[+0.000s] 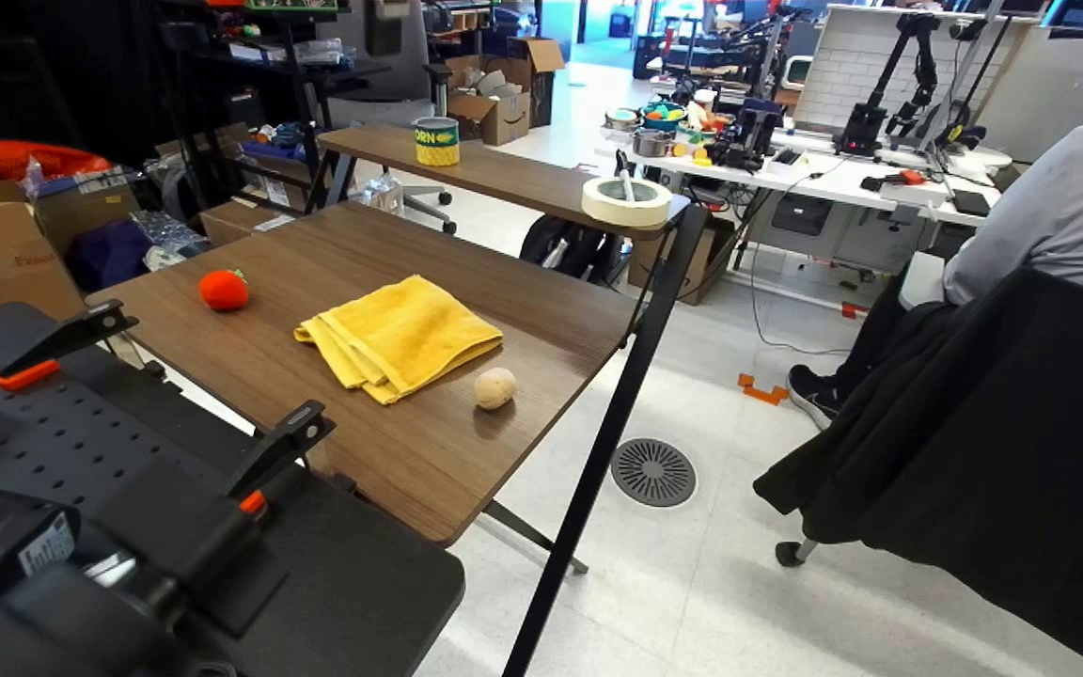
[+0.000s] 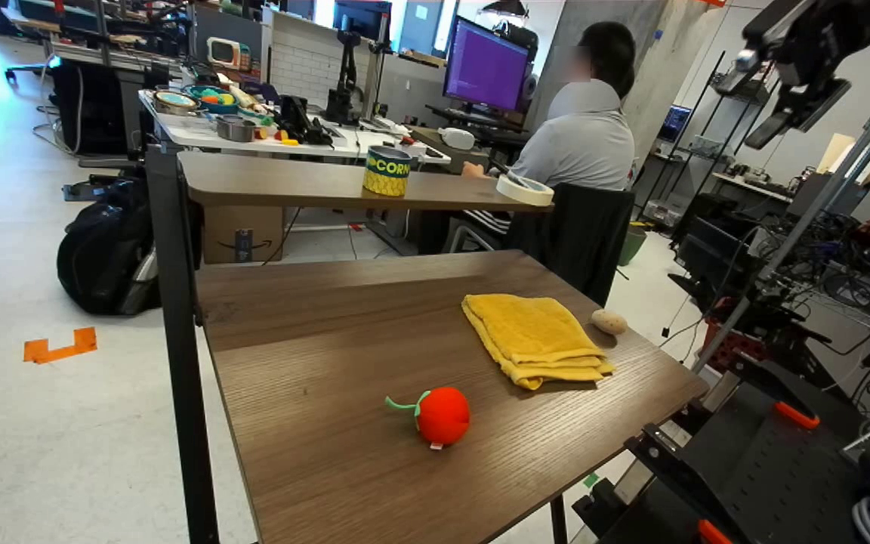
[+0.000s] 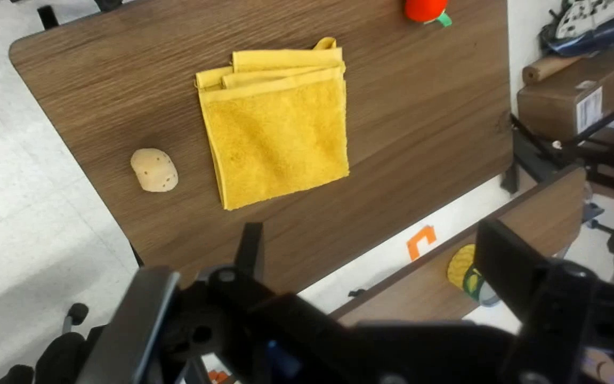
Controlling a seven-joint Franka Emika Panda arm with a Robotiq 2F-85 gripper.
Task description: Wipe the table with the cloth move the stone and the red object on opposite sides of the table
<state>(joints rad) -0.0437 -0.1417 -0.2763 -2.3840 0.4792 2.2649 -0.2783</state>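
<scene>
CORN can (image 2: 387, 172) on the raised shelf (image 2: 269, 180), in an exterior view; red object (image 2: 443, 417) on the brown worktop (image 2: 314, 423); tape roll (image 2: 523, 197) lying at the shelf's right end; yellow cloth (image 2: 533, 329) folded flat on the worktop, right of the red object and apart from it; stone (image 2: 609, 323) on the worktop just right of the cloth, near the edge; wrist view shows a gap between cloth and stone; black pincer (image 2: 745, 111) up high at far right, jaws spread wide.
</scene>
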